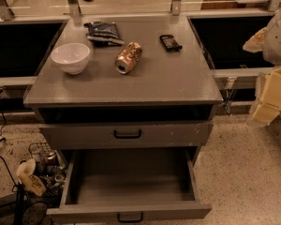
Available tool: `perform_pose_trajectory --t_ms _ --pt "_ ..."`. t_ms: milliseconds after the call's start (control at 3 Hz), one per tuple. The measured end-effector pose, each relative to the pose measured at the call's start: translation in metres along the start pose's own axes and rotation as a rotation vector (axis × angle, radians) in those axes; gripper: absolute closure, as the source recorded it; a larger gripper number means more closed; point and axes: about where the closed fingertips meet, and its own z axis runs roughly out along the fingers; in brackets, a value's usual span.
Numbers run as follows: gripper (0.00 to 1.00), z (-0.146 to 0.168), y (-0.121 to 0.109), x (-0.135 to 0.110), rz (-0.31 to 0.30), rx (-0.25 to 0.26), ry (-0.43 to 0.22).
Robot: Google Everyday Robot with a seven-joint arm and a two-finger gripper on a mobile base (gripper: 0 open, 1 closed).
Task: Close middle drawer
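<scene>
The middle drawer (131, 182) is pulled far out toward me. Its long grey tray shows empty, and its flat front with a small black bar handle (129, 217) lies at the bottom edge of the view. Above it, the taller top drawer front (126, 135), chipped white at its right end, stands slightly out from the cabinet. My gripper (269, 102) shows as pale cream parts at the right edge, to the right of the cabinet well above countertop height. It is apart from the drawers and touches nothing visible.
On the grey countertop (168, 78) are a white bowl (70, 57), a can lying on its side (128, 57), a dark blue snack bag (103, 32) and a small black object (170, 42). A wire basket of clutter (44, 165) and cables sit on the floor at lower left.
</scene>
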Motion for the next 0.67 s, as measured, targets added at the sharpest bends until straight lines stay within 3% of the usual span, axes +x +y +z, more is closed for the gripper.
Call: perform_pose_trajectory --t_ms 333,667 --pt "0.00 0.0000 0.0000 0.0000 0.000 0.000 0.000" --pt "0.09 0.0000 0.0000 0.0000 0.000 0.000 0.000"
